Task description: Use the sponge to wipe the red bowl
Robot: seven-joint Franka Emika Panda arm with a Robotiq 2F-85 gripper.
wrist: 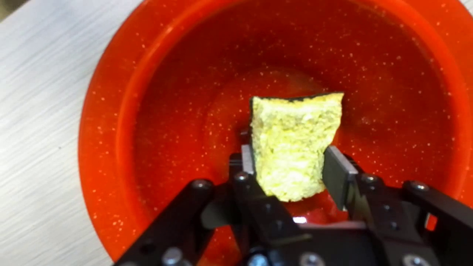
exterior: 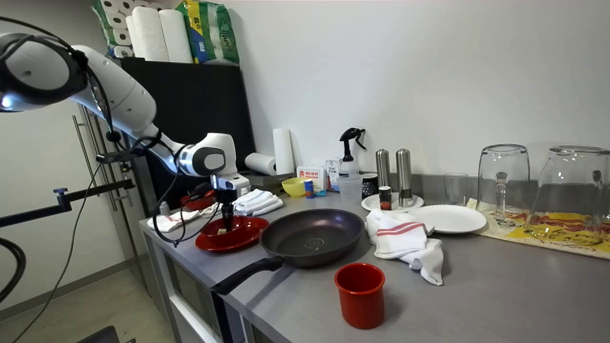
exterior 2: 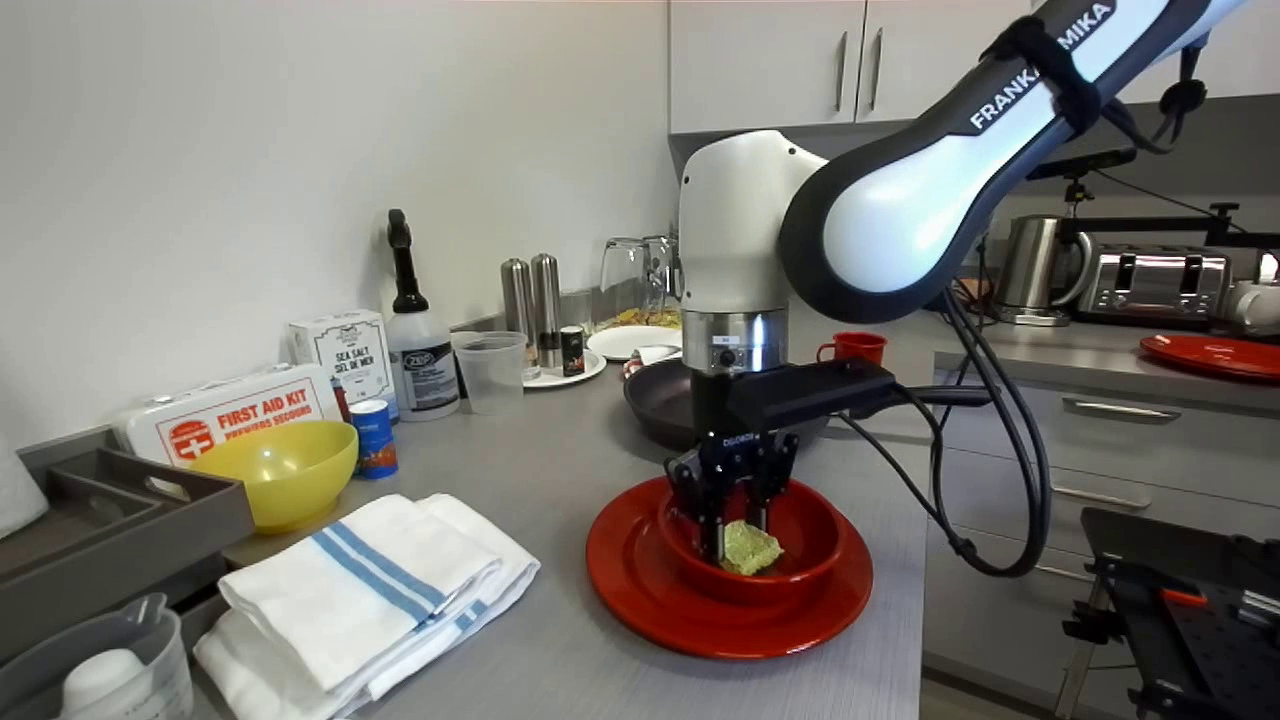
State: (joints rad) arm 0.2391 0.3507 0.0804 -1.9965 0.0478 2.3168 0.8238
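Observation:
The red bowl (exterior 2: 760,590) stands on a wider red plate (exterior 2: 625,560) near the counter's edge. In the wrist view the bowl (wrist: 177,118) fills most of the picture. My gripper (exterior 2: 735,533) points down into the bowl and is shut on a small yellow-green sponge (exterior 2: 750,550). In the wrist view the gripper (wrist: 290,164) has a pad on each side of the sponge (wrist: 297,144), which sticks out past the fingertips. The sponge is inside the bowl, low down; I cannot tell whether it touches the bottom. In an exterior view the gripper (exterior: 228,221) partly hides the bowl.
A black frying pan (exterior: 312,238) lies close beside the plate, with a red cup (exterior: 360,295) and a crumpled white towel (exterior: 405,238) beyond. Folded white towels (exterior 2: 370,590), a yellow bowl (exterior 2: 285,470) and a spray bottle (exterior 2: 425,365) stand toward the wall.

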